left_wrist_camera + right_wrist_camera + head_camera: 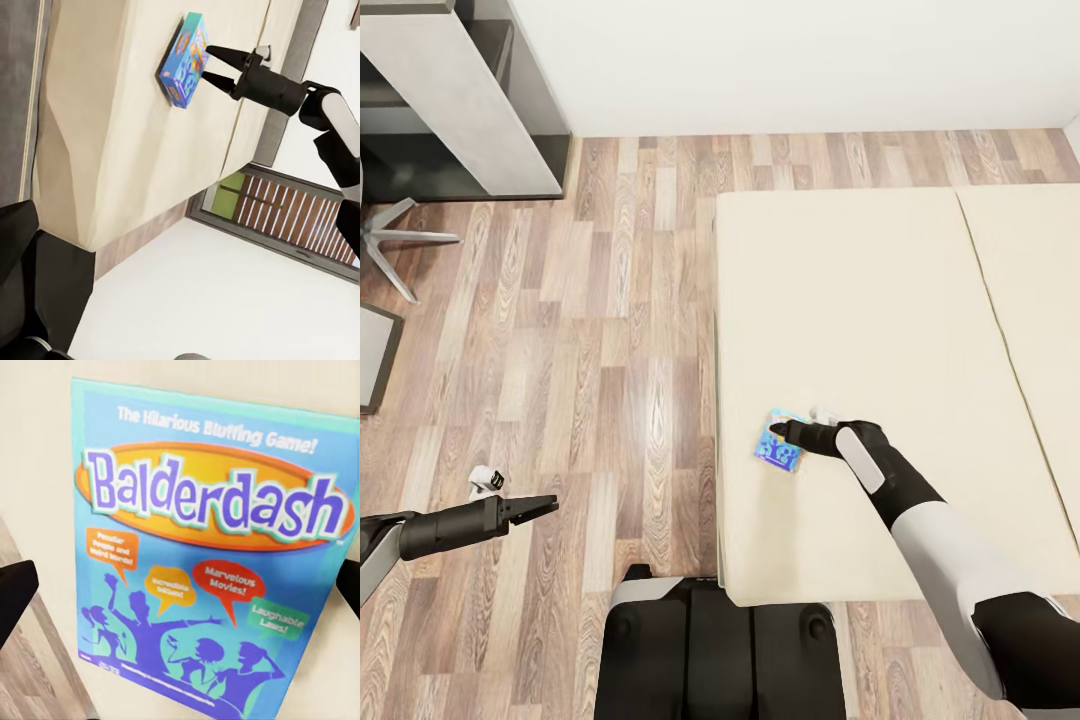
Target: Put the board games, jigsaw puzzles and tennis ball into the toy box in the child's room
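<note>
Head view: right hand (780, 431) spread open over the Balderdash board game (780, 453) on the bed (860, 300) — not yet gripped; left hand (545, 505) is open, empty — boxing apparently remains.

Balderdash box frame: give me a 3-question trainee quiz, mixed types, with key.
1. True or false: the right pincer is shut on the box.
2. The box lies on: A) the floor B) the bed C) a desk
3. Fill in: the left pincer hangs over the ____.

Key:
1. False. In the left wrist view its fingers are spread, one on either side of the box's edge, not yet closed.
2. B, near the bed's edge closest to the floor.
3. Floor. It holds nothing.
</note>
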Controlling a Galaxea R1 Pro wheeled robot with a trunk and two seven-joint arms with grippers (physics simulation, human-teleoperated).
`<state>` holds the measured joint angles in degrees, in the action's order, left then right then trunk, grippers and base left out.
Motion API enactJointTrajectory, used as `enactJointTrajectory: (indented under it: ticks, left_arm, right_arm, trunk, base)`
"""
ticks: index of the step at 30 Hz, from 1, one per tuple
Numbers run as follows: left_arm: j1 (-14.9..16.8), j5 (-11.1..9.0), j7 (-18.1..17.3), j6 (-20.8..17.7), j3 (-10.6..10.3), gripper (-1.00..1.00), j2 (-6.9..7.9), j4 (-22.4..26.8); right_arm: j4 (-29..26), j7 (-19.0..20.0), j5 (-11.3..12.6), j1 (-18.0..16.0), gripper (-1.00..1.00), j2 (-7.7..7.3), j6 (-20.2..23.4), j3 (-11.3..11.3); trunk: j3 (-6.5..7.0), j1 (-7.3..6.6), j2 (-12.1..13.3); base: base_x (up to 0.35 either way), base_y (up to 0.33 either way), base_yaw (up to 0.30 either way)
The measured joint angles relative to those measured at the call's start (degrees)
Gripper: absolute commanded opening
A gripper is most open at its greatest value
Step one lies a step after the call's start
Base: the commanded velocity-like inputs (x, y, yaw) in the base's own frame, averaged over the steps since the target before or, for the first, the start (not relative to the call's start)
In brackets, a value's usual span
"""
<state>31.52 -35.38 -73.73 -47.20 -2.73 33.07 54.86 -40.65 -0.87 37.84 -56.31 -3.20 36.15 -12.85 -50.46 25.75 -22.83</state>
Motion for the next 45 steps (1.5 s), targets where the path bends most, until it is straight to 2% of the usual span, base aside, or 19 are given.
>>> enactJointTrajectory:
  ticks: [4, 11, 15, 19, 27, 34, 45]
  left_arm:
    - [0.0, 0.0, 0.0, 0.0, 0.01, 1.0, 0.0, 0.0]
    - [0.0, 0.0, 0.0, 0.0, 0.0, 1.0, 0.0, 0.0]
    - [0.0, 0.0, 0.0, 0.0, 0.01, 1.0, 0.0, 0.0]
    - [0.0, 0.0, 0.0, 0.0, 0.0, 1.0, 0.0, 0.0]
    - [0.0, -0.06, 0.0, 0.0, -0.05, 1.0, 0.0, 0.0]
    - [0.0, 0.0, 0.0, 0.0, -0.04, 1.0, 0.0, 0.0]
    - [0.0, 0.0, 0.0, 0.0, 0.01, 1.0, 0.0, 0.0]
  right_arm:
    - [-0.13, -0.1, -0.01, 0.0, 1.0, 0.13, -0.01, -0.03]
    - [-0.08, -0.16, -0.64, 0.02, 1.0, 1.25, -0.05, -0.1]
    - [-0.07, -0.16, -0.8, 0.04, 1.0, 2.66, -0.17, -0.17]
    - [-0.03, -0.16, -0.84, 0.03, 1.0, 3.36, -0.22, -0.37]
    - [-0.05, -0.19, -0.88, 0.08, 1.0, 3.61, -0.15, -0.61]
    - [0.11, -0.17, -0.95, 0.08, 1.0, 4.43, -0.23, -0.63]
    - [-0.04, -0.24, -0.98, 0.08, 1.0, 4.54, -0.07, -0.68]
  trunk:
    - [0.0, 0.0, 0.0]
    - [0.0, 0.0, 0.0]
    - [0.0, 0.0, 0.0]
    - [0.0, 0.0, 0.0]
    - [0.0, 0.0, 0.0]
    - [0.0, 0.0, 0.0]
    - [0.0, 0.0, 0.0]
  base:
    - [0.0, 0.0, 0.0]
    - [0.0, 0.0, 0.0]
    - [0.0, 0.0, 0.0]
    - [0.0, 0.0, 0.0]
    - [0.0, 0.0, 0.0]
    - [0.0, 0.0, 0.0]
    - [0.0, 0.0, 0.0]
